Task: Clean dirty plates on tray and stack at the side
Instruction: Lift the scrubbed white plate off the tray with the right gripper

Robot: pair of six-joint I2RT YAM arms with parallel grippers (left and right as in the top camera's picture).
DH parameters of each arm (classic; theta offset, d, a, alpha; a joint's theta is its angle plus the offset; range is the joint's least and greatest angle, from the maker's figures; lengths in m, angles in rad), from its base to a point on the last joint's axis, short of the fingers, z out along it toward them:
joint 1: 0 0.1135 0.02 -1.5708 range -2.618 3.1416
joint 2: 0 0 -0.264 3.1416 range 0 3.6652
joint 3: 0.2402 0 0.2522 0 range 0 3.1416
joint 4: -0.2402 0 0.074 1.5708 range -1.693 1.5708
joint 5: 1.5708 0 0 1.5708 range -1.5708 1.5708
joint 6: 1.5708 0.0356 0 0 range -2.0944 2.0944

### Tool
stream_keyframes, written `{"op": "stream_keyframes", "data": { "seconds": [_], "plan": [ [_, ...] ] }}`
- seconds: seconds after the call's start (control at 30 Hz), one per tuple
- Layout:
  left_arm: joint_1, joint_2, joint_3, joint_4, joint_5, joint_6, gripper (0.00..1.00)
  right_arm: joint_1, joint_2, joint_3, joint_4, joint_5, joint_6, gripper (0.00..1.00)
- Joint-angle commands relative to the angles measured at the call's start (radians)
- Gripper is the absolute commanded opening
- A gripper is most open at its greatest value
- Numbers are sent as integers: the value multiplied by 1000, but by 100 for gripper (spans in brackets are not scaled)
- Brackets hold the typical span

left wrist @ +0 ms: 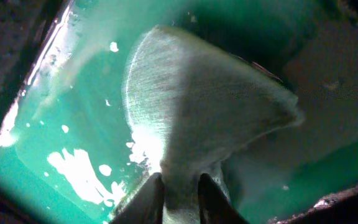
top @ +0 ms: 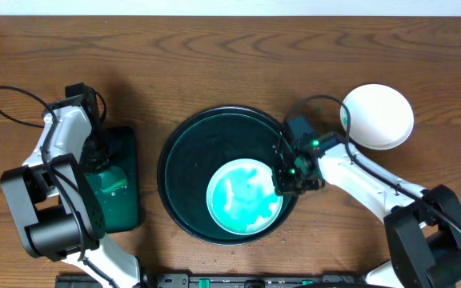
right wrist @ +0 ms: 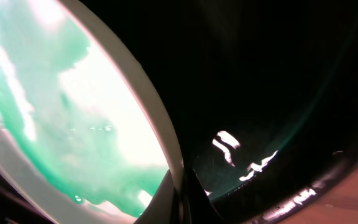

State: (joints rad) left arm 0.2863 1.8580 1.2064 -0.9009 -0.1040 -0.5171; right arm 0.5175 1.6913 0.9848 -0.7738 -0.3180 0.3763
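Teal-smeared plate (top: pixel 245 197) is lying by the right rim of the tray (top: pixel 184 152), the right tool (top: pixel 283 181) clenching its edge. The left tool (left wrist: pixel 178 190) is straddling the cloth (left wrist: pixel 210 106), grip unclear. Tabletop (top: pixel 214 64) is showing all round the tray.

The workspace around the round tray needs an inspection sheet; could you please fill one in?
Surface: brown wooden table.
Job's things: teal-smeared plate lies in the round tray; white plate sits on the table to the right, outside it.
Clutter: rectangular green tray holding a cloth.
Grippers: right gripper shut on the smeared plate's rim; left gripper straddles the cloth, grip unclear.
Cables: black cable loop by the left arm; second cable above the right arm.
Surroundings: black strip with green parts along the bottom of the overhead view; white area along the top.
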Motion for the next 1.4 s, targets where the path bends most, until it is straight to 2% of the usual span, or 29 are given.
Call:
{"op": "stream_keyframes", "data": {
  "seconds": [0.0, 0.17, 0.23, 0.3, 0.5, 0.83, 0.97, 1.2, 1.33, 1.37],
  "plan": [
    [6, 24, -5, -2, 0, 0, 32, 25, -5, 101, -29, 64, -69, 2],
    [6, 24, -5, -6, 0, 0, 56, 55, -5, 188, -63, 160, -95, 2],
    [6, 24, -5, -9, 0, 0, 70, 68, -5, 206, -74, 200, -106, 2],
    [6, 24, -5, -10, 0, 0, 74, 85, -5, 225, -90, 270, -109, 1],
    [6, 24, -5, -10, 0, 0, 75, 132, -5, 285, -150, 492, -119, 1],
    [6, 24, -5, -10, 0, 0, 75, 253, -5, 370, -155, 737, -232, 1],
    [6, 24, -5, -10, 0, 0, 75, 305, -5, 396, -152, 895, -283, 1],
    [6, 24, -5, -10, 0, 0, 75, 353, -5, 398, -108, 1073, -476, 1],
    [6, 24, -5, -9, 0, -1, 75, 378, -5, 398, -43, 1143, -623, 1],
    [6, 24, -5, -10, 0, -1, 75, 391, -5, 398, -14, 1162, -696, 1]
  ]
}}
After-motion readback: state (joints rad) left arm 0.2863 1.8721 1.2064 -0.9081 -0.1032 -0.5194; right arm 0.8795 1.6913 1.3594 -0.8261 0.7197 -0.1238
